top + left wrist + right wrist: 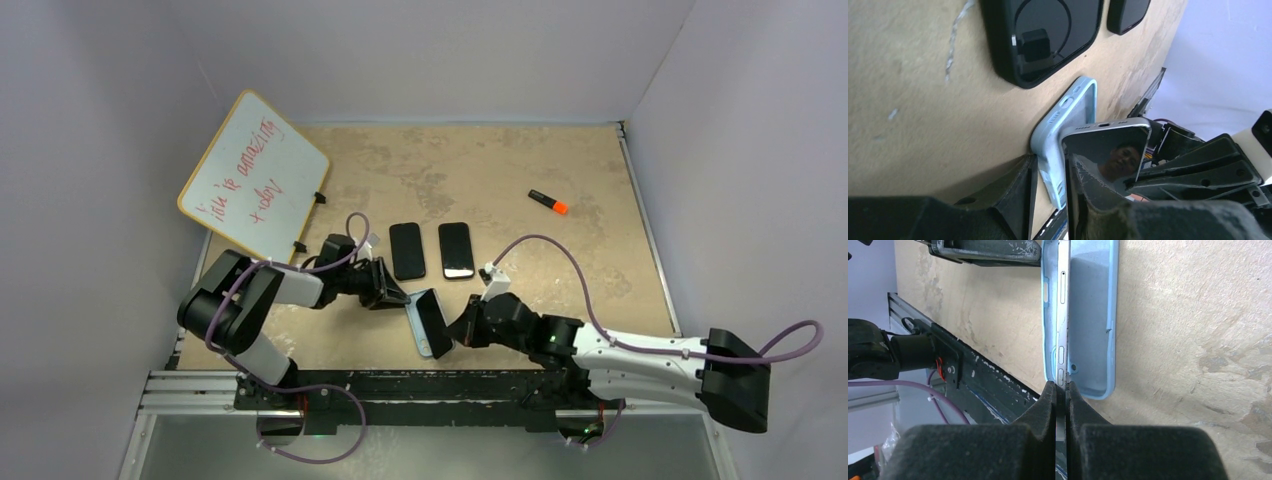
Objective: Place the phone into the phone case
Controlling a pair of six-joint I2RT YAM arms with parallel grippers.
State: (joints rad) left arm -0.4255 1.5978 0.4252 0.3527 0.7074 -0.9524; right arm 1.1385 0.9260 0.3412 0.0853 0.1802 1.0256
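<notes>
In the top external view, the phone (436,322) and the light blue phone case (420,340) sit together at the lower centre of the table (520,170), just above the arms' base rail. The phone's dark face is tilted up, and the case shows as a blue strip along its left edge. The left gripper (392,290) meets the case's upper left corner, and the right gripper (462,330) meets the phone from the right. Above them two black phones (406,250) (456,250) lie flat side by side. A whiteboard (255,180) leans at the upper left and an orange marker (548,202) lies at the upper right.

In the left wrist view, the case (1068,115) lies on its back at the centre of the frame, with the phone's (1108,145) mirror-like screen leaning out of it to the right. The left gripper (1052,162) has its fingers slightly open around the near end of the case wall, one on each side. One of the black phones (1048,35) fills the top of the frame.

In the right wrist view, the right gripper (1061,390) has its foam pads (1040,410) squeezed tight on the phone's (1063,315) thin edge at the lower centre. The phone runs straight up the frame, edge-on, inside the open hollow of the case (1093,315). It is not seated flat, and the blue interior shows to its right. A black finger (993,250) of the left gripper sits at the top, beside the case's far end.
</notes>
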